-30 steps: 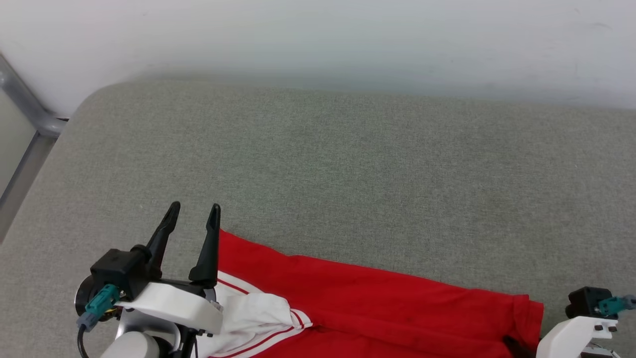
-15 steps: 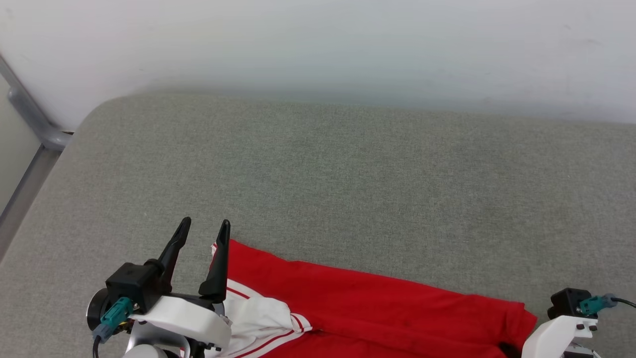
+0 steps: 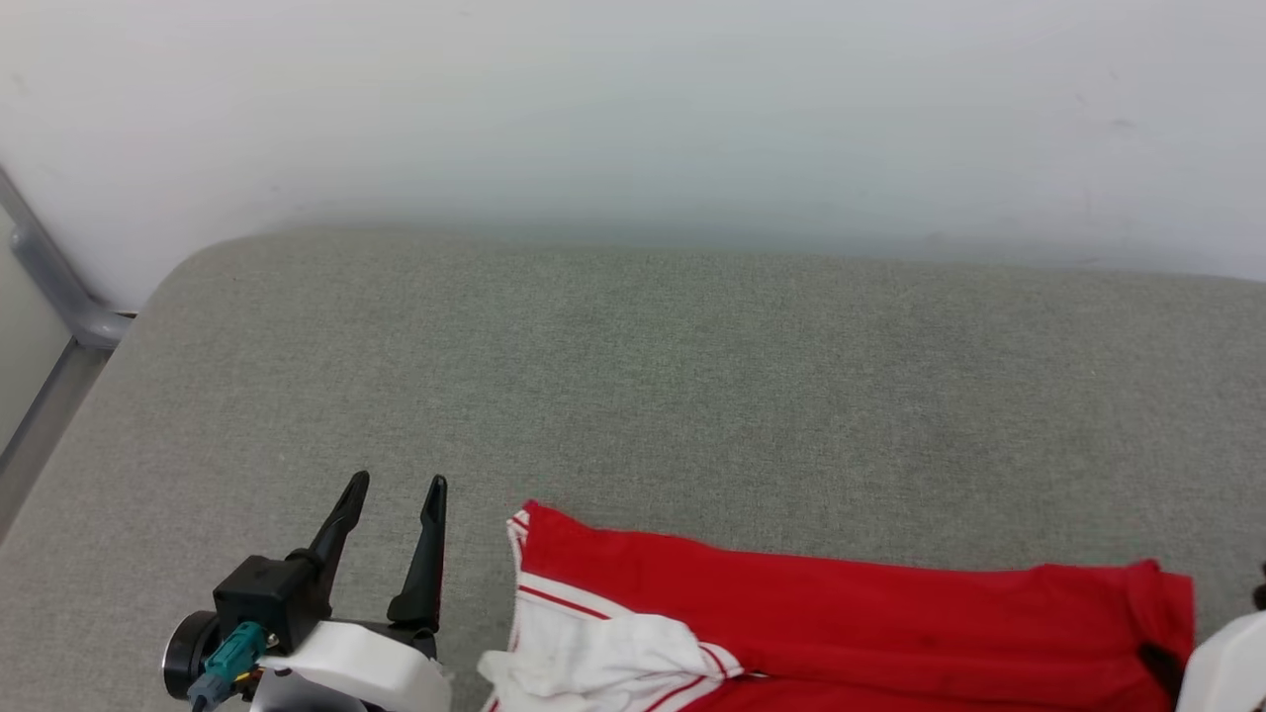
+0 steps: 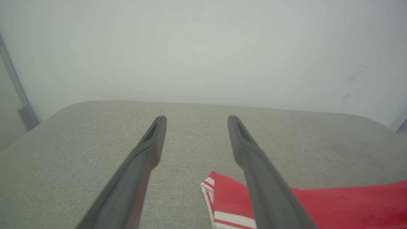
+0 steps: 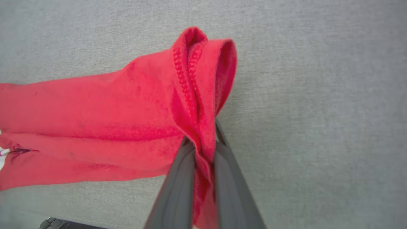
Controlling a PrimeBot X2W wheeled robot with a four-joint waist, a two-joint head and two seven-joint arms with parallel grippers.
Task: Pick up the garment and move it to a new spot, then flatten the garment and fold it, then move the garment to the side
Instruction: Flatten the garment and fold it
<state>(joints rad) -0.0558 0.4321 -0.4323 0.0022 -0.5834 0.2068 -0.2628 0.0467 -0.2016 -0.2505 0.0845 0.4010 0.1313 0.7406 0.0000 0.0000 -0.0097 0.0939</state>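
The red shirt (image 3: 841, 623) lies stretched out in a long band along the near edge of the grey padded surface (image 3: 692, 396), close to the robot. Its white sleeve (image 3: 593, 658), edged with red stripes, is crumpled at the robot's left end of the band. The far end of the surface is bare up to the pale wall (image 3: 633, 99).

The right tool (image 5: 203, 146) is pinched shut on the shirt's hem at the other end. In the right wrist view the two dark fingers (image 5: 175, 190) squeeze a bunched fold of red cloth between them, and the stitched edge curls up and over just past the tips. From that grip the cloth runs off to the view's left in soft lengthwise creases.

The left tool (image 3: 396, 485) stands wide open and holds nothing. It sits just beside the sleeve end, apart from the cloth, with its fingers pointing toward the wall. In the left wrist view one of its fingers (image 4: 260, 178) crosses in front of the striped corner of the shirt (image 4: 334, 203), which lies on the surface beneath it.

A grey metal rail (image 3: 59, 287) runs down the wall at the robot's far left.
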